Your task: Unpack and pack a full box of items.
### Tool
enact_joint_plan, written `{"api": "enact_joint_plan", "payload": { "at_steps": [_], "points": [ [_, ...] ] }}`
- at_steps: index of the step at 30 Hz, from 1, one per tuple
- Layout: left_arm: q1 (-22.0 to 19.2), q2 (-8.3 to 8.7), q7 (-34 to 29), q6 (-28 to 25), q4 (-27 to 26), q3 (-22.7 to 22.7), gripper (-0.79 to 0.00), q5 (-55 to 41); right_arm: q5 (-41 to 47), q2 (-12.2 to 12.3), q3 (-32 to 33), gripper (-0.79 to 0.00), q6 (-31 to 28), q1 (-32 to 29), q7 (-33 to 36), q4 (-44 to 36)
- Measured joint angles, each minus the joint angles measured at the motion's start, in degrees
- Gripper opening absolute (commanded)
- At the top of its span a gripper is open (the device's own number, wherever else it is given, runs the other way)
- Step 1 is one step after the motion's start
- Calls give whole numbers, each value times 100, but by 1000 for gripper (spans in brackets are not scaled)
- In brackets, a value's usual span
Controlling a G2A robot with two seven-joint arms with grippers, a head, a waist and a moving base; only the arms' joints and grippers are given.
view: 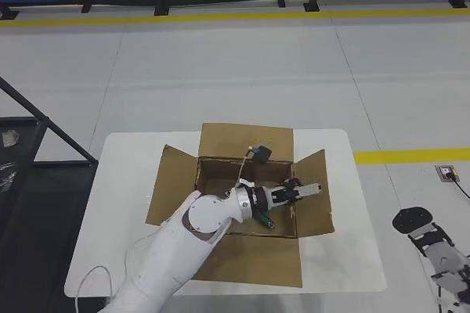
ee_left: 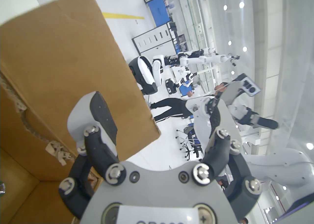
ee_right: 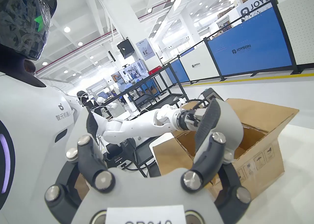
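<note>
A white table [view: 117, 203] carries an open cardboard box [view: 247, 142] near its middle, all four flaps folded outward. The left arm [view: 211, 215] comes in over the near flap, with its forearm lying across the box opening. The right arm [view: 446, 258] hangs off the table's right side, well apart from the box.

The left gripper [view: 305, 190] is above the box, its fingers reaching past the right-hand wall. In its wrist view the left gripper [ee_left: 162, 117] has its fingers [ee_left: 103, 114] spread apart with nothing between them, just beside a flap. The right gripper [ee_right: 152, 124] is likewise spread and empty, facing the box [ee_right: 265, 141] from outside.

A small dark and green item [view: 266, 222] lies in the box beneath the left wrist. What it is cannot be told.
</note>
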Motion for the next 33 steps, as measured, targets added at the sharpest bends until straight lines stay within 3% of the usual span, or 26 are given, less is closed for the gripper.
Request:
{"api": "enact_joint_plan", "payload": {
  "at_steps": [4,7,11,16,20,25,28,33],
  "points": [
    [1072,386,-239,285,-1395,-1289,0,414,-356,85,-447,0,80,446,74,-12],
    [1850,563,-352,345,-2263,-2135,0,414,-585,142,-853,0,350,891,341,-51],
    [2677,714,-387,239,-2931,-3110,0,255,-1147,174,-1545,0,1022,1628,762,-19],
    [3504,836,-328,30,-3270,-4157,0,-30,-2157,107,-2863,0,2056,2865,1133,462],
    [3985,895,-175,-90,-3316,-4737,0,-40,-2775,-28,-3939,0,2636,3964,1328,1398],
    [4370,936,-106,-171,-3252,-5078,0,-286,-3873,-279,-5155,0,3151,5040,1088,2560],
    [4386,939,-128,-173,-3244,-5079,0,-307,-4267,-343,-5467,0,3211,5315,1002,2916],
    [4382,938,-125,-172,-3246,-5077,0,-302,-4228,-340,-5443,0,3205,5296,1007,2891]
  ]
}}
